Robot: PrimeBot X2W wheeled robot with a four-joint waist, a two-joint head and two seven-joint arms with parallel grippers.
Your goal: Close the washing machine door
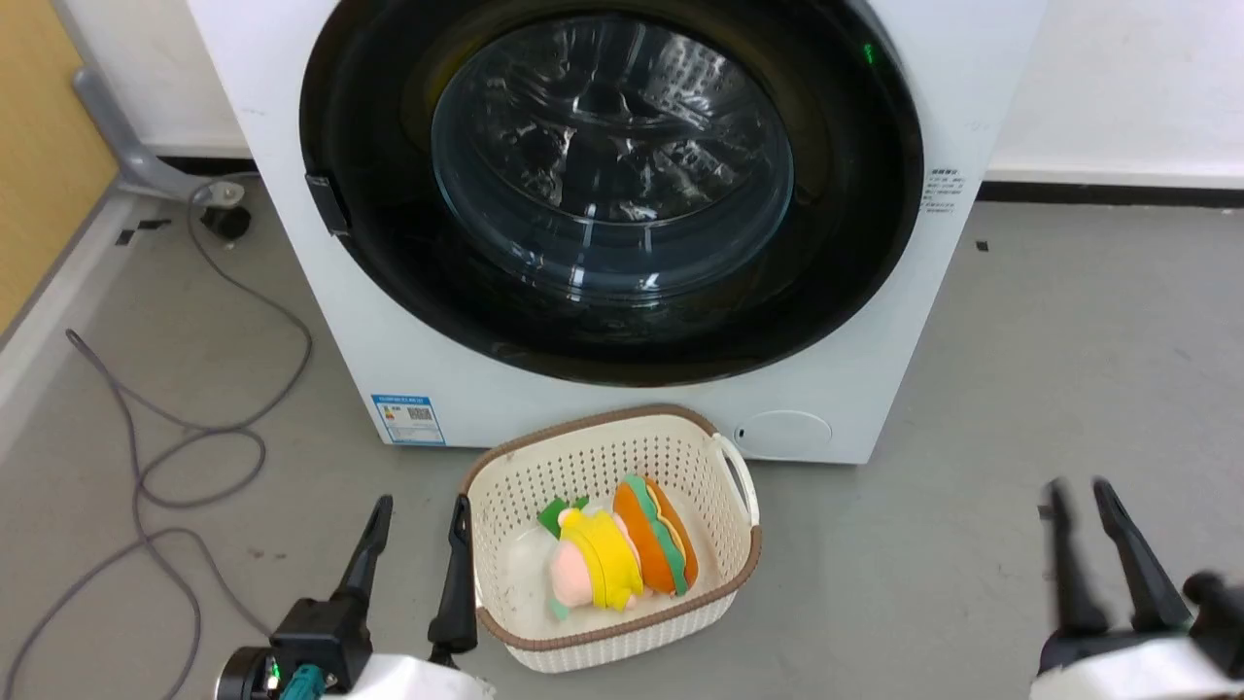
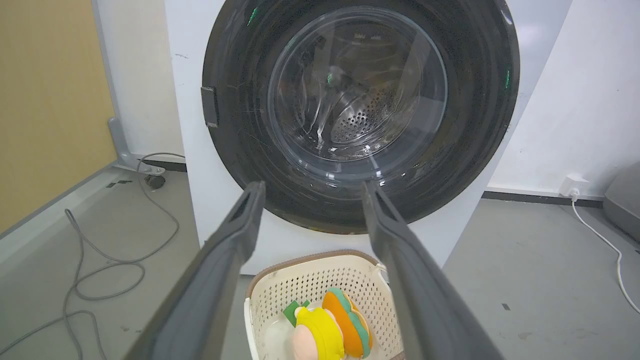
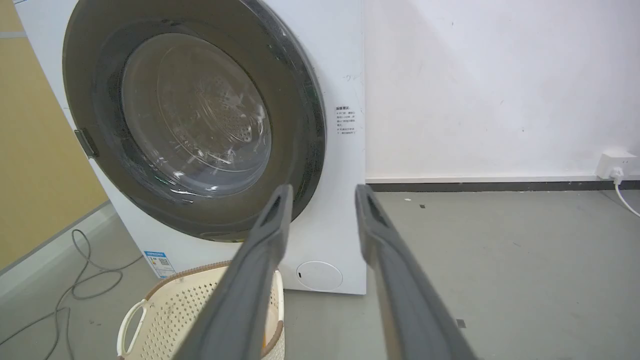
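Door (image 1: 612, 185) closing looks done, judging by how it lies; what remains is at most a check of the latch.

The left claw (image 1: 423, 503) hangs low in front of the machine (image 1: 389, 340), fingers spread wide and holding nothing. The right claw (image 1: 1079, 486) hangs off the machine's right front corner, fingers parted less widely, also empty. Neither touches anything.

Between the left claw and the machine, a basket (image 1: 583, 420) stands on the floor (image 1: 1020, 389), just before the machine's front, with soft toys (image 1: 622, 554) inside. A cable (image 1: 146, 457) loops over the floor to the machine's left.

The door sits in the machine's front and appears flush all round, with no gap showing at its rim. It is a glossy black ring around bulging clear glass, and the perforated drum shows through the glass. A small dark catch (image 1: 328, 202) sits at the ring's left edge.

Whether the catch has clicked home cannot be told. If it has not, the next move calls for a firm push on the black ring near that catch, reaching over the basket and keeping off the glass.
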